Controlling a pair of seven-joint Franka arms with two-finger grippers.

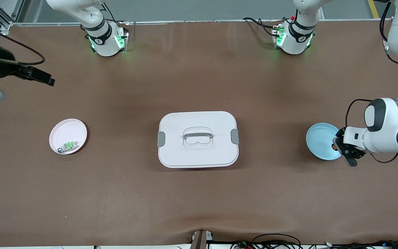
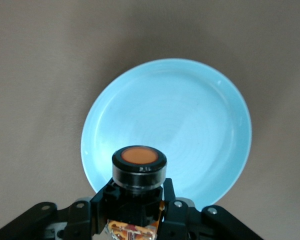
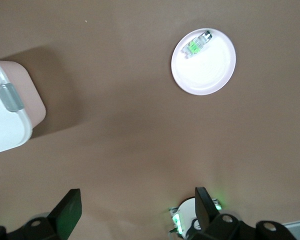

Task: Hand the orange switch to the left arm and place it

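1. The orange switch (image 2: 139,156) was held clamped in the left gripper (image 1: 341,148) over the blue plate's (image 1: 318,138) edge, cap upward, apparently about to be placed.
2. The right gripper (image 3: 135,210) was drawing away, fingers apart, high over the table's (image 1: 199,200) right-arm end.
3. The box (image 1: 198,139) stood mid-table between the plates, evidently as the obstacle.

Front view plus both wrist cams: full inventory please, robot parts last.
box: 1, white with grey latches and handle, mid-table.
pink plate: 1, toward the right arm's end.
green switch: 1, green and clear, lying in the pink plate.
blue plate: 1, light blue, toward the left arm's end.
orange switch: 1, black, orange cap, held over the blue plate's edge.
left gripper: 1, black, shut on the orange switch.
right gripper: 1, black, open, moving away over bare table.
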